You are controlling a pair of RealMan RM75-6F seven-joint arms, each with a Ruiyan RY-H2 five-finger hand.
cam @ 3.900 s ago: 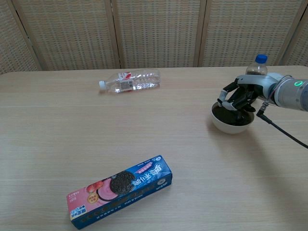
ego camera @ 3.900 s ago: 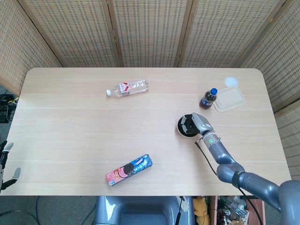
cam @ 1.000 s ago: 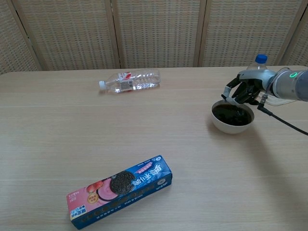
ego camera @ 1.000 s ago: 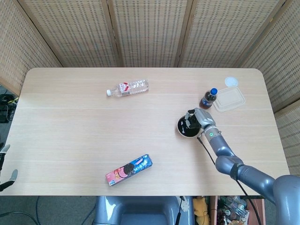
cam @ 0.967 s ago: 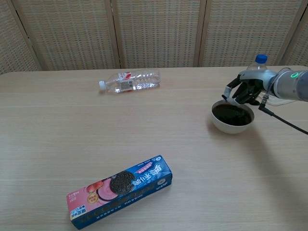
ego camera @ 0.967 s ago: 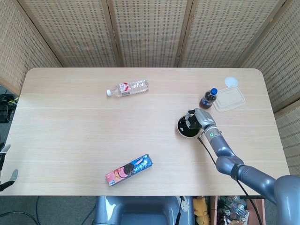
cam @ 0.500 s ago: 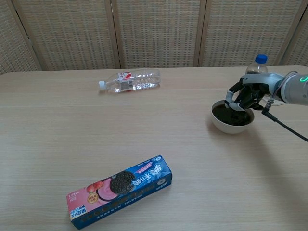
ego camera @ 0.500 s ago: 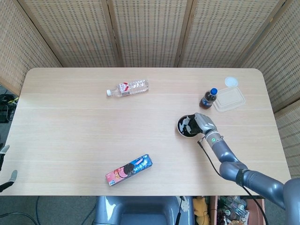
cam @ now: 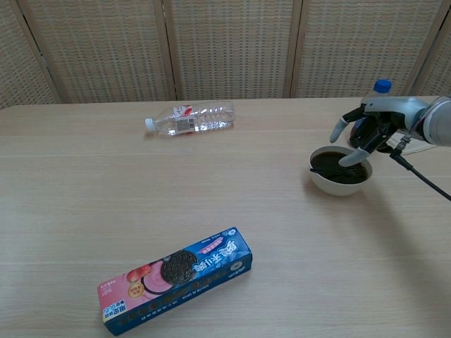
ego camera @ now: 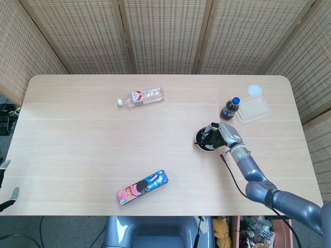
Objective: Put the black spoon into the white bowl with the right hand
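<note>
The white bowl point(cam: 340, 183) stands at the right of the table, its inside dark. The black spoon point(cam: 320, 169) lies in it, with the thin handle reaching to the left rim. My right hand point(cam: 366, 128) hovers just above the bowl's right rim with its fingers spread, holding nothing. In the head view the right hand point(ego camera: 221, 134) covers the right side of the bowl point(ego camera: 201, 140). Only the fingertips of my left hand point(ego camera: 6, 186) show, at the far left edge above the table, apart and empty.
A cola bottle point(cam: 376, 92) stands just behind the right hand, next to a clear plastic container point(ego camera: 253, 109) and a white lid point(ego camera: 255, 90). A water bottle point(cam: 189, 117) lies at the back middle. A cookie box point(cam: 176, 278) lies near the front edge.
The right hand has risen off the bowl and spread its fingers. The spoon now lies free in the bowl. The left hand has barely moved.
</note>
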